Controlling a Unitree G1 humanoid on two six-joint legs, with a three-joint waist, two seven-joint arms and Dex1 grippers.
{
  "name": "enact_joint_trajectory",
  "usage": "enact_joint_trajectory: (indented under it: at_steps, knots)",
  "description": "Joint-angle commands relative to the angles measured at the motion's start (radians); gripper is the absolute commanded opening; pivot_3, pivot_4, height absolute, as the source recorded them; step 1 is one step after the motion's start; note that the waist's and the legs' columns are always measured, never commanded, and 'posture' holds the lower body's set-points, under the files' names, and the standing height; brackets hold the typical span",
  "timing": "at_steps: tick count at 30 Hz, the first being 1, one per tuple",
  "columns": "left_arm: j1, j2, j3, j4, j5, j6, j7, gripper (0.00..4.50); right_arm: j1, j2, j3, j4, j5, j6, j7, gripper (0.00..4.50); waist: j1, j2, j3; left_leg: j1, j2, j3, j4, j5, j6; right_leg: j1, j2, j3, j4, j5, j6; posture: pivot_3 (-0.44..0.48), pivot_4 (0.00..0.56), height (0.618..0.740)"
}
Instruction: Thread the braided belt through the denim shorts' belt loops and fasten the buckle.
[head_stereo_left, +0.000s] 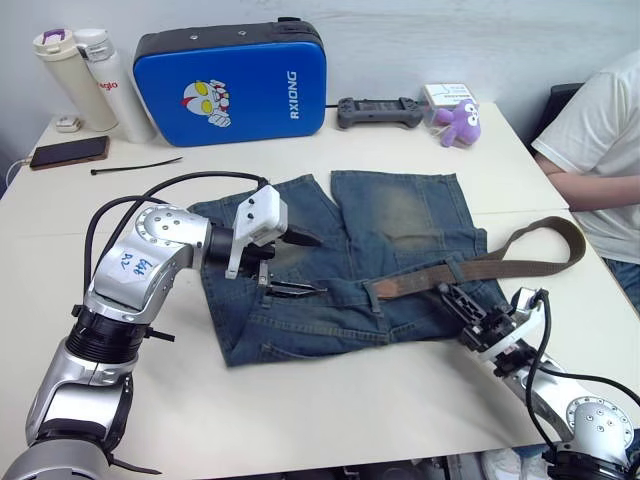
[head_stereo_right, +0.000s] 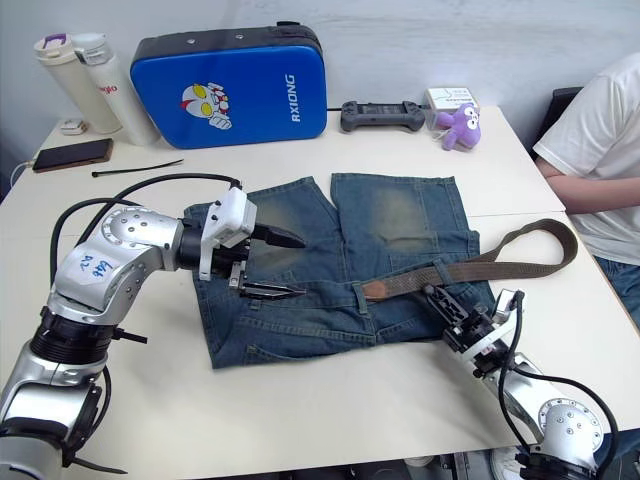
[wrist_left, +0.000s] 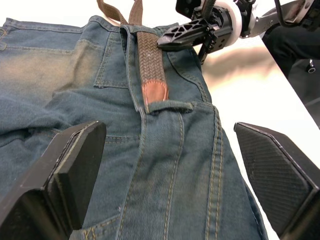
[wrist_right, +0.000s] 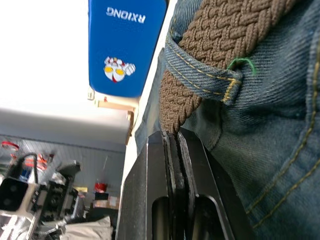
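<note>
Braided belt (wrist_right: 210, 45) pinched in right hand (wrist_right: 172, 145).

Bare table (head_stereo_left: 330, 400) before denim shorts (head_stereo_left: 400, 215); clutter behind

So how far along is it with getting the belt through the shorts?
Early on. Done: the braided belt has passed under one belt loop on the denim shorts. In hand: the right tool is shut on the belt just past that loop, while the left tool hangs open over the waistband, facing the tan tip at the next loop. Left: the remaining loops and fastening the buckle.
</note>
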Motion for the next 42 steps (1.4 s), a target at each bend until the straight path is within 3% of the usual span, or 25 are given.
enact_joint_trajectory:
  at_steps: [1, 11, 31, 38, 42]
  knots:
    - [-0.01, -0.002, 0.004, -0.028, 0.004, -0.01, 0.004, 4.5, 0.028, 0.03, 0.122, -0.03, -0.021, 0.08, -0.041, 0.11, -0.001, 0.0, 0.0, 0.0, 0.0, 0.0, 0.0, 0.0, -0.001, 0.0, 0.0, 0.0, 0.0, 0.0, 0.0, 0.0, 0.15, 0.739]
    - [-0.001, -0.002, 0.007, -0.037, 0.002, -0.01, 0.009, 4.5, 0.046, -0.08, 0.062, 0.023, 0.016, 0.125, 0.041, 0.11, 0.013, 0.002, 0.001, -0.001, 0.0, 0.0, 0.0, 0.0, -0.001, 0.0, 0.0, 0.0, -0.001, 0.0, 0.0, 0.0, 0.15, 0.739]
    - [-0.01, 0.006, 0.005, -0.037, 0.004, -0.007, 0.0, 4.5, -0.063, -0.328, 0.061, 0.299, -0.187, 0.195, 0.404, 0.11, 0.054, 0.003, 0.002, -0.003, -0.003, 0.0, 0.005, -0.001, 0.004, 0.003, -0.003, 0.0, -0.006, 0.001, 0.002, 0.0, 0.15, 0.739]
    - [-0.016, 0.011, 0.001, -0.034, 0.007, -0.008, -0.005, 4.5, -0.106, -0.372, 0.115, 0.353, -0.302, 0.21, 0.526, 0.11, 0.055, 0.003, 0.002, -0.004, -0.003, 0.0, 0.004, -0.001, 0.005, 0.003, -0.003, -0.001, -0.007, 0.001, 0.003, 0.0, 0.15, 0.739]
    - [-0.01, 0.013, 0.003, -0.04, 0.005, -0.004, -0.004, 4.5, -0.131, -0.331, 0.126, 0.342, -0.321, 0.214, 0.517, 0.11, 0.054, 0.003, 0.002, -0.004, -0.003, 0.0, 0.005, -0.001, 0.005, 0.004, -0.003, 0.0, -0.007, 0.002, 0.003, 0.0, 0.15, 0.739]
